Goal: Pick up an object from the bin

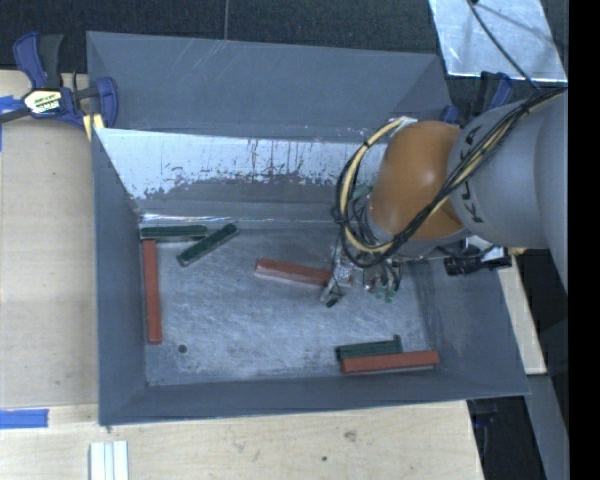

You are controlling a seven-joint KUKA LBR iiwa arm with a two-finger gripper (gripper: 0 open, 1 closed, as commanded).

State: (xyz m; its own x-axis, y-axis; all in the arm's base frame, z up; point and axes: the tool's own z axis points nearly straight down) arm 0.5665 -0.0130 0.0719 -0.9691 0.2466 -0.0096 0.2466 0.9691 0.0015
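One flat red stick [290, 272] looks stiff and light. The gripper [334, 290] is at its right end; grab across its thin sides. Jaws open or closed? I cannot tell.

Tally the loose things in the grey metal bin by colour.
Flat dark green bars: 3, two back left, one front right.
Flat red-brown bars: 3, one left, one middle, one front right.
Total: 6
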